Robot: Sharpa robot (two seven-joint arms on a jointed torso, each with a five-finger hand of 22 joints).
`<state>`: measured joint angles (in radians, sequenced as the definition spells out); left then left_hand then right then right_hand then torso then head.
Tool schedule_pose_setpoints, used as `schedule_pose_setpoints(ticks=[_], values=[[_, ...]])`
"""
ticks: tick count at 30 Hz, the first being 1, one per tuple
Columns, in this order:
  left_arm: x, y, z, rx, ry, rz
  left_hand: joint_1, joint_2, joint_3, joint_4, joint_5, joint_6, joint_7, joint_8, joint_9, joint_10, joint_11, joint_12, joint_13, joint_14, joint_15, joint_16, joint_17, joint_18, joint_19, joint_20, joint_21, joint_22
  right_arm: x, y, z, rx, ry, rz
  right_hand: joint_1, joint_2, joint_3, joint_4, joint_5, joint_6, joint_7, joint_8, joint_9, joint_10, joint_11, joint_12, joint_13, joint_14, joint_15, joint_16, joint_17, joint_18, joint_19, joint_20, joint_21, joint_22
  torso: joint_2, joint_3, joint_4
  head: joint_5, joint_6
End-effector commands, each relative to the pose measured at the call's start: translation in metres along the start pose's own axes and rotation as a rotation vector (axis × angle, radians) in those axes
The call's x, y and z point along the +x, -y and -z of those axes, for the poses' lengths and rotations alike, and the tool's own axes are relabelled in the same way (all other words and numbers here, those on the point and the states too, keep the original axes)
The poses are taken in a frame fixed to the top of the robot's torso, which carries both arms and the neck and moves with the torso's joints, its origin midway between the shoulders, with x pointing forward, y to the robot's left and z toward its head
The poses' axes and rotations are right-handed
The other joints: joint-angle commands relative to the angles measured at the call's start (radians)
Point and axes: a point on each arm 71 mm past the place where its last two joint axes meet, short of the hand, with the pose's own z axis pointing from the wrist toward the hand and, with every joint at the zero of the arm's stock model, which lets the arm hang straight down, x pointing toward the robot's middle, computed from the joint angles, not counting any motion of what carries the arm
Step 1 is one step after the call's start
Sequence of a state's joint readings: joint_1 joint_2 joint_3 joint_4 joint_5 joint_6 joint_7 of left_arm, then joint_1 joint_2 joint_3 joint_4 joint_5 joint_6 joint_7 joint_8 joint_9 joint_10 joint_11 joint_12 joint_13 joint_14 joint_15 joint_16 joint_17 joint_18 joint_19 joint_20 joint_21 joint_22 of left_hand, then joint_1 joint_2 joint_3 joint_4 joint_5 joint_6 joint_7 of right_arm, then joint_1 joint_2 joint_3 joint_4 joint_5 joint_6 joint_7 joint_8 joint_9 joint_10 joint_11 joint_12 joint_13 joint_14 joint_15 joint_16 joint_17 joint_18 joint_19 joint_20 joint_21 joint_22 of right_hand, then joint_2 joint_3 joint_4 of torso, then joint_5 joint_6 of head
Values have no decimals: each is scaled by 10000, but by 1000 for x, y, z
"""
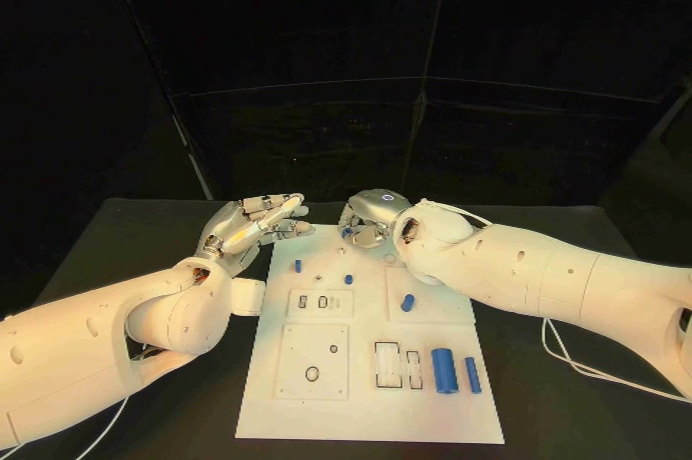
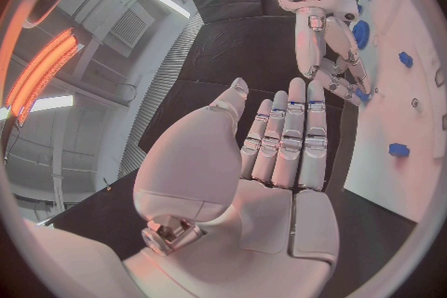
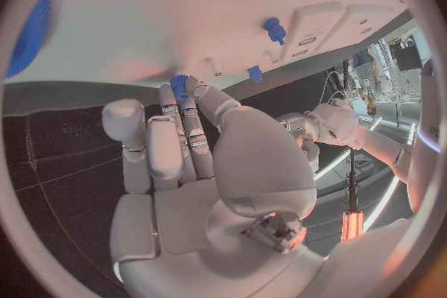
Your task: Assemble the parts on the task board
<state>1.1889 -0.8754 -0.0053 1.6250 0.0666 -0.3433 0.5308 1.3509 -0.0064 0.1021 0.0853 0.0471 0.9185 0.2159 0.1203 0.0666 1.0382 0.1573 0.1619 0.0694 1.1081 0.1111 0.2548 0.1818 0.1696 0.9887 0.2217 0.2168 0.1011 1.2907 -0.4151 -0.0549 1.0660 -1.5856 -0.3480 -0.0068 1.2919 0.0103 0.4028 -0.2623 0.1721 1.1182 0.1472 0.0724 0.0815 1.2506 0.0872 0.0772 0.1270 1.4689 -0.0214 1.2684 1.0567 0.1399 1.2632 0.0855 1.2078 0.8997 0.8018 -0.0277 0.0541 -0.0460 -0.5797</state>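
between the two hands, at the far end of the black table (image 1: 577, 400), lies the white task board (image 1: 372, 380). the left hand (image 1: 257, 227) hovers just off the board's far left corner, fingers (image 2: 290, 135) straight, held side by side, thumb apart, palm bare; it holds nothing. the right hand (image 1: 372, 224) hangs over the board's far edge, just across from the left hand, the two near each other but apart. its fingers curl in, and the right wrist view shows a small blue ridged part (image 3: 181, 85) pinched at its fingertips (image 3: 171, 106), close to the board's edge.

just beyond those fingertips in that view, two small blue pegs (image 3: 273, 29) stand up from the board. seen from the head view, one small blue peg (image 1: 297, 265) sits on the board nearest the left hand's wrist, with another (image 1: 349, 278) just beside it toward the right arm. a blue oblong part (image 1: 408, 302) lies under the right forearm. well away from both hands, at the board's near right, a thick blue cylinder (image 1: 444, 368) and a thinner blue rod (image 1: 472, 374) lie side by side, just next to a white rectangular recess (image 1: 388, 364). nearer the left arm, a square panel (image 1: 315, 361) carries an oval outline (image 1: 313, 374).
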Motion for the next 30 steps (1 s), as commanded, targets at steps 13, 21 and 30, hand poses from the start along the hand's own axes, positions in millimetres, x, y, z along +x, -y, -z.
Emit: schedule_pose_setpoints(ticks=[13,21,30], values=[[0,2,-1,95,-86,-26,-126,13,3,-59,42,25,52,-41,-16,1,65,-60,-11,74,8,57,13,134,86,19,-42,-20,0,-1,0,99,-90,291,-304,-341,53,222,-175,-682,269,-133,-134,-688,57,-179,-143,206,262,-19,-167,-73,-292,149,-157,-341,34,-4,15,10,22],[-1,2,-1,80,-79,-32,-130,12,1,-70,42,14,58,-55,-18,-14,70,-74,-14,70,10,58,17,133,91,20,-51,-25,-1,0,0,283,13,287,-370,-817,-309,499,-250,-2028,368,-109,-152,-2400,345,-87,-604,-69,479,-644,-1167,201,-1072,416,-1115,-1809,46,-7,10,-3,21],[-5,3,-1,96,-5,-79,-137,12,-2,-80,42,1,63,-69,-20,-29,76,-88,-17,65,14,58,22,132,96,21,-60,-31,-14,9,25,300,732,55,-306,-833,-542,709,-126,-1836,366,-12,-83,-2277,325,204,-569,-40,467,-642,-1190,187,-958,413,-1116,-1782,32,-1,-26,-39,79]])
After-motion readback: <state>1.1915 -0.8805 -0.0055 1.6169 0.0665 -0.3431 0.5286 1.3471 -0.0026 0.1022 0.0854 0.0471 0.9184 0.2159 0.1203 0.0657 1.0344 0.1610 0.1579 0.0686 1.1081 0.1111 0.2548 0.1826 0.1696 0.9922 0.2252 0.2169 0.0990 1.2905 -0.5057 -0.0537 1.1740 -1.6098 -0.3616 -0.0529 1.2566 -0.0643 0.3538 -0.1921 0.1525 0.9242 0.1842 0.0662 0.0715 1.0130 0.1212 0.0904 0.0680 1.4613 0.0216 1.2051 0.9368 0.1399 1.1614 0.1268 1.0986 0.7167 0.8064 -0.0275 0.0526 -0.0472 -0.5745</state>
